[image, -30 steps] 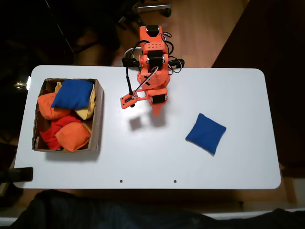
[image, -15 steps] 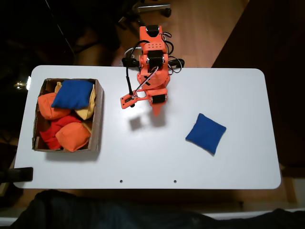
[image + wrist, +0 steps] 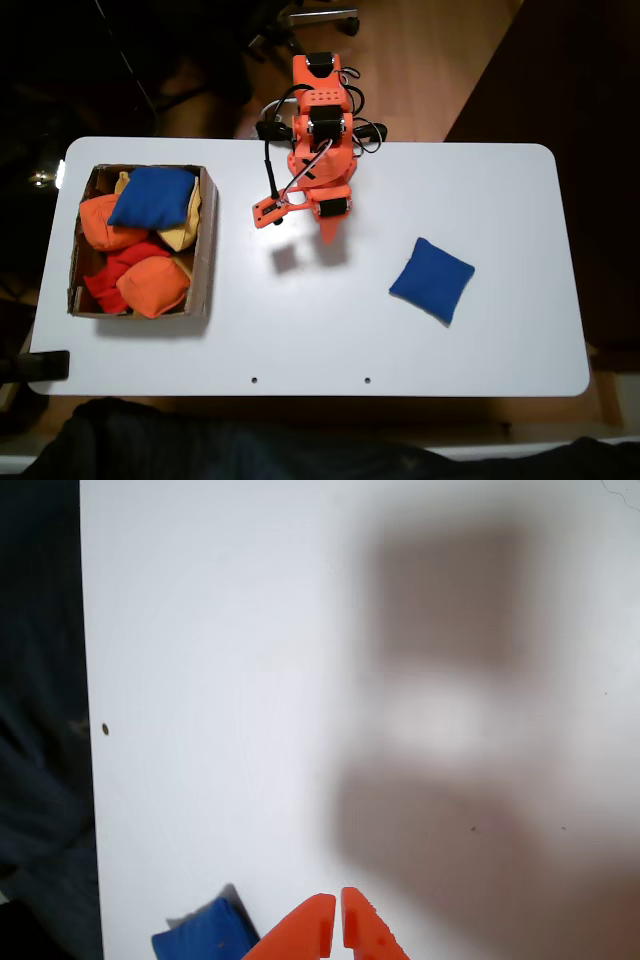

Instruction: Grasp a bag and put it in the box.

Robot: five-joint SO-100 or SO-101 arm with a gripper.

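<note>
Closest to the wrist camera, the gripper [image 3: 333, 927] shows as two orange fingertips pressed together with only a hairline seam between them — closed on nothing. Beside them, at the bottom edge of that view, a corner of the bag [image 3: 200, 937] peeks in, royal blue against the white worktop [image 3: 220, 680], near the tips but apart from them. In the fixed view the bag [image 3: 432, 280] lies flat on the worktop [image 3: 500, 340] to the right of the arm, turned like a diamond with four pointed corners, its cloth smooth and evenly blue, nothing touching it. The gripper [image 3: 329, 234] hangs just below the arm's orange body, pointing down toward the open worktop, well short of the bag. Farther off, at the left end, sits the box [image 3: 205, 240], shallow brown cardboard with ragged edges, already holding a heap of beanbags: a plumper blue beanbag [image 3: 153, 196] on top, orange ones [image 3: 152, 286] and a red one below, a yellow one at the side. As I judge it, the task for this bag is at its very start — no grasp made, no reach toward it yet; opening the jaws, moving over the bag, gripping, carrying it across and dropping it in the box all remain.
</note>
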